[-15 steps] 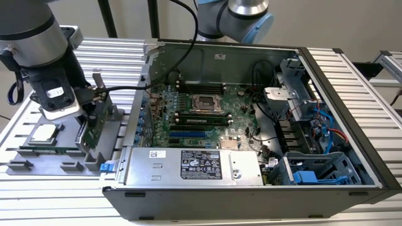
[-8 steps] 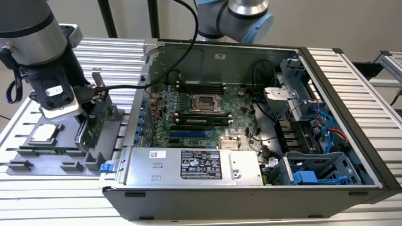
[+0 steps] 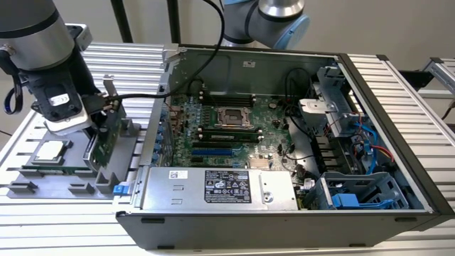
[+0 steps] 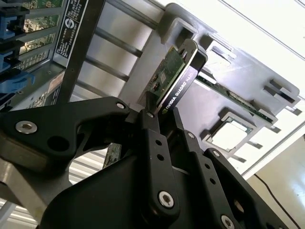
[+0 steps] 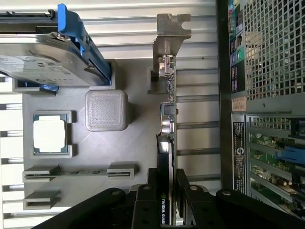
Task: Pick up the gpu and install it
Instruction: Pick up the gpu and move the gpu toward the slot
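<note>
gpu (image 5: 168, 119) upright in tray (image 5: 138, 148), within hand (image 5: 167, 186)

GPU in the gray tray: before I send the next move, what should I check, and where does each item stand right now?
1. End effector centred over the gpu edge: ok.
2. Fingers closed against both faces: ok, as far as it shows.
3. gpu upright in the gray tray: ok.
4. Silver bracket free of the tray's post: cannot tell.
5. Hard drive and processor apart from the card: ok.
6. Computer case open, blue slot unoccupied: ok.
</note>
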`<state>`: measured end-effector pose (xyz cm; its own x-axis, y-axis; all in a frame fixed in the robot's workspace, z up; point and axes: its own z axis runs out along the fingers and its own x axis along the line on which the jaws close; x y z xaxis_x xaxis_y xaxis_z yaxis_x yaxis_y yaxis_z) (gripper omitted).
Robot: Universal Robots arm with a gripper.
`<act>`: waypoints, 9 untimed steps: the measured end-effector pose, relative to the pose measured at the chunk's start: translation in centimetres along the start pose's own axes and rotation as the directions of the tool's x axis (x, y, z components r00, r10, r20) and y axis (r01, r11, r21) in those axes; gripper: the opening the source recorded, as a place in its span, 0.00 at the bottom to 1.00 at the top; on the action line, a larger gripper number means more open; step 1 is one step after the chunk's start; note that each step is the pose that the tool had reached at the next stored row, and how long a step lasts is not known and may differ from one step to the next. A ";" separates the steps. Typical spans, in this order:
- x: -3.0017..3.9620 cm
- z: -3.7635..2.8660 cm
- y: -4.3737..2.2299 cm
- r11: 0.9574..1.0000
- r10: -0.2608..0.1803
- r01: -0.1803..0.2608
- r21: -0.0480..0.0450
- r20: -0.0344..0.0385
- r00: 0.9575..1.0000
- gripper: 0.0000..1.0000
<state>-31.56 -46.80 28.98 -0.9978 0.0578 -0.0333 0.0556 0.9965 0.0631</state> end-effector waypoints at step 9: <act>-0.01 -0.25 0.02 1.000 0.000 0.000 0.000 0.000 1.000 0.00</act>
<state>-31.56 -46.80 29.23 -0.9978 0.0577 -0.0332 0.0555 0.9965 0.0631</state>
